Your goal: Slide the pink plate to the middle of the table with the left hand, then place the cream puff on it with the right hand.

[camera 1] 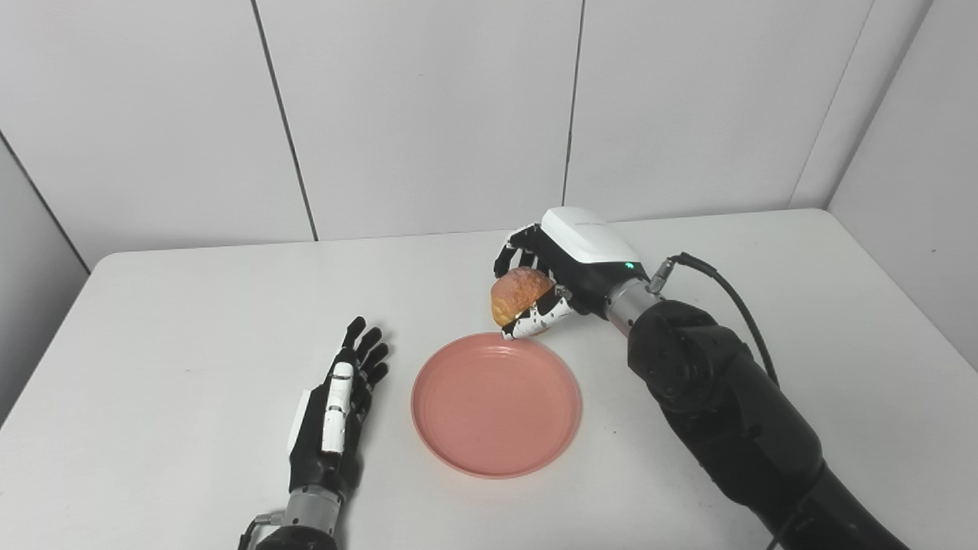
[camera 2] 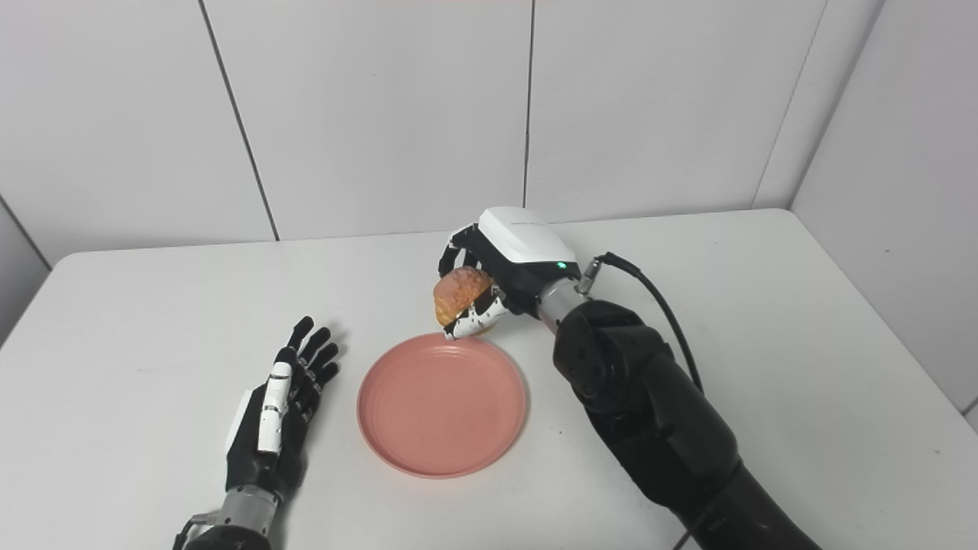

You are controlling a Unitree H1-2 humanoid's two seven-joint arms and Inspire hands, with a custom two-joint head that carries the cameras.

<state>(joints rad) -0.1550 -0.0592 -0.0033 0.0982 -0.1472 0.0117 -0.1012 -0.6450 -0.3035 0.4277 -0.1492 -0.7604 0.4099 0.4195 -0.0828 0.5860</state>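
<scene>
The pink plate (camera 1: 495, 405) lies flat near the middle of the white table (camera 1: 191, 305), with nothing on it. My right hand (camera 1: 561, 267) hangs just beyond the plate's far rim, shut on the golden-brown cream puff (camera 1: 517, 293), which sits a little above the table. The puff is at the plate's far edge, not over its middle. My left hand (camera 1: 336, 405) rests open on the table just left of the plate, fingers stretched forward, a small gap between it and the rim.
White wall panels stand behind the table's far edge. A black cable (camera 1: 726, 286) loops off the right wrist. The right forearm (camera 1: 726, 412) crosses the table to the right of the plate.
</scene>
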